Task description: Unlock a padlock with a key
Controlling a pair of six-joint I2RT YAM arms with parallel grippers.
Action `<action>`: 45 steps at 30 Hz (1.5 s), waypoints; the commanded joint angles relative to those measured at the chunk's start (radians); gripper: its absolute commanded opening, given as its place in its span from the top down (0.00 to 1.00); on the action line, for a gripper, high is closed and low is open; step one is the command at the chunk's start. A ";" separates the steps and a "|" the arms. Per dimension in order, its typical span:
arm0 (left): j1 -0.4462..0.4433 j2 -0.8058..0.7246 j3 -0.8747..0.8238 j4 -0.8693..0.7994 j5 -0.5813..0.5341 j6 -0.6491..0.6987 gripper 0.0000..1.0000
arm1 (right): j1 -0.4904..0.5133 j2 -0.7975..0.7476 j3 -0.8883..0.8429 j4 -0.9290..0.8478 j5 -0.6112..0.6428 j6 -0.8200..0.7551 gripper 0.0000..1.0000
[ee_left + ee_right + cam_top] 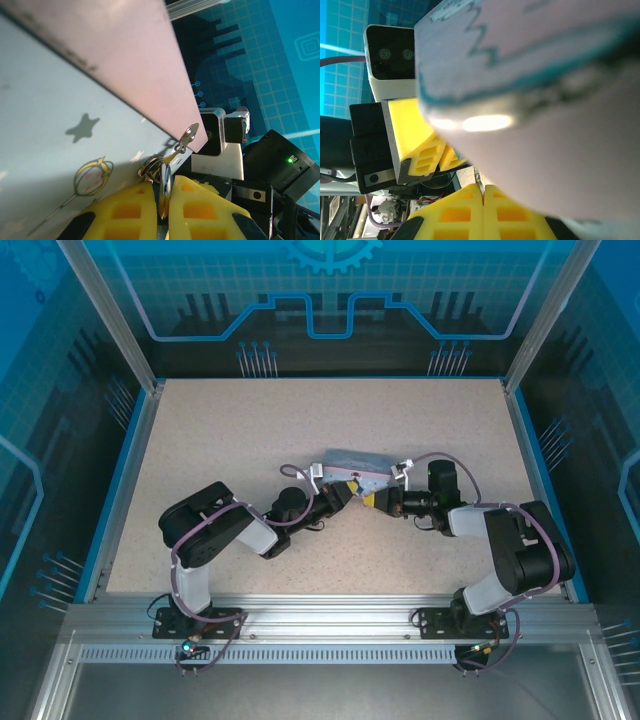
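A thin metal key (165, 180), ringed to a spare key (189, 134), is pinched edge-on in the left gripper's (164, 200) yellow fingers (127, 212) beside the pale tin (50, 100). The right gripper (484, 192) is pressed together close by; whether it holds the padlock I cannot tell. Align blade with keyway before pushing.

At bottom centre, the left claw (165, 194) pinches a thin metal blade (165, 175); a small key (189, 134) lies against the pale tin (60, 100).
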 commanded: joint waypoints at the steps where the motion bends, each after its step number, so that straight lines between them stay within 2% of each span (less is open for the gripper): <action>1: -0.069 -0.008 0.022 0.072 0.181 0.015 1.00 | 0.026 -0.021 0.039 0.112 0.042 0.008 1.00; 20: -0.070 -0.038 -0.009 0.072 0.248 0.021 1.00 | -0.039 -0.032 0.100 0.059 0.041 -0.025 1.00; 30: -0.070 -0.042 0.013 0.072 0.261 0.006 1.00 | -0.019 -0.020 0.079 0.083 0.068 -0.032 1.00; 45: -0.069 -0.024 0.013 0.072 0.254 -0.027 1.00 | 0.000 -0.053 0.072 0.017 0.117 -0.158 1.00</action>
